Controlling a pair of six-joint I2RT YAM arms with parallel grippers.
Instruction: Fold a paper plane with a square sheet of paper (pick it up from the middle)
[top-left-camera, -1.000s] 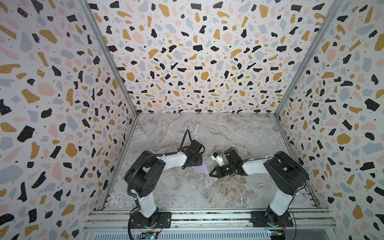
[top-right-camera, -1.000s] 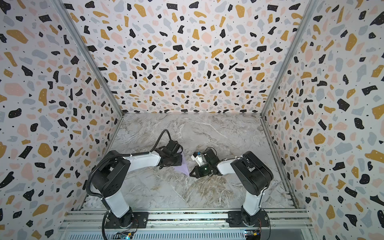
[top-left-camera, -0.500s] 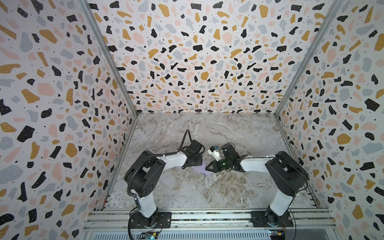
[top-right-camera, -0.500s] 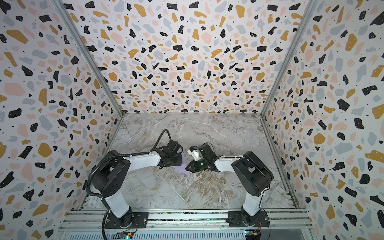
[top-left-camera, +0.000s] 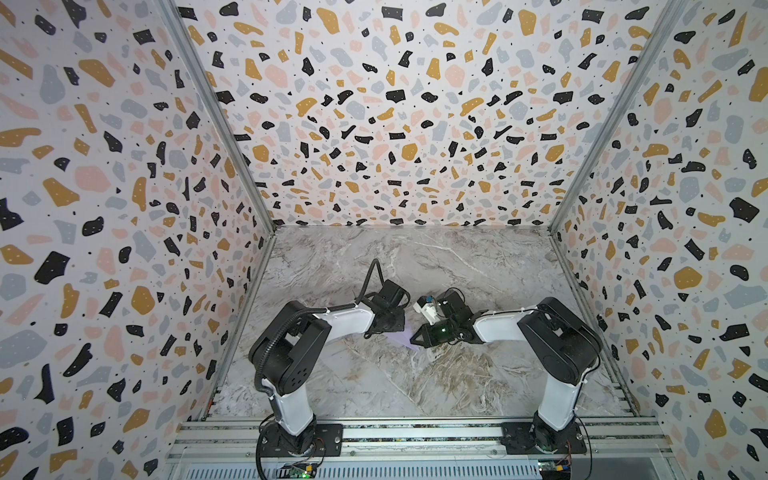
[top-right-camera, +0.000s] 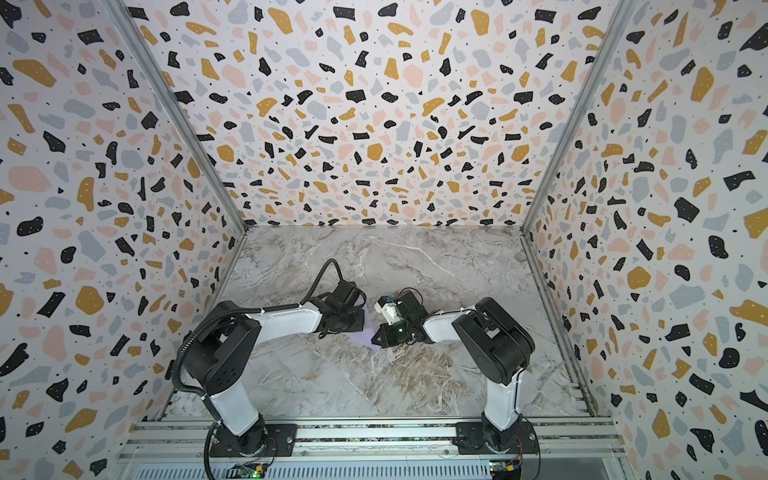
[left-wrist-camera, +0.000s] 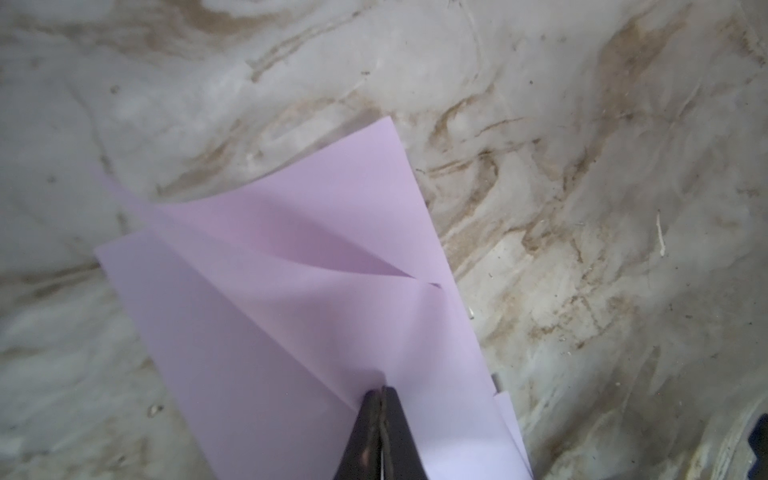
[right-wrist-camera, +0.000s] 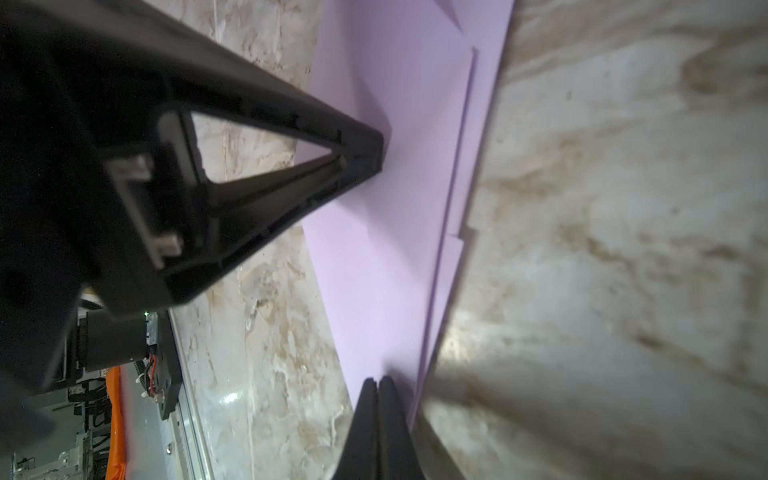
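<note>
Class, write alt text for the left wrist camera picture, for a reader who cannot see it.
A partly folded pale lilac sheet of paper lies on a marbled grey tabletop, one flap curling up. The closed black tip of the left gripper meets the paper where a crease ends.

Paper sheet: thin matt lilac paper, smooth, with sharp creases. Tabletop: marble-pattern surface, smooth, slight sheen, fine debris. Left gripper and right gripper: matt black plastic fingers. Arm shells: glossy white plastic. Front-edge rails: bare ribbed metal. Walls: matt terrazzo print
</note>
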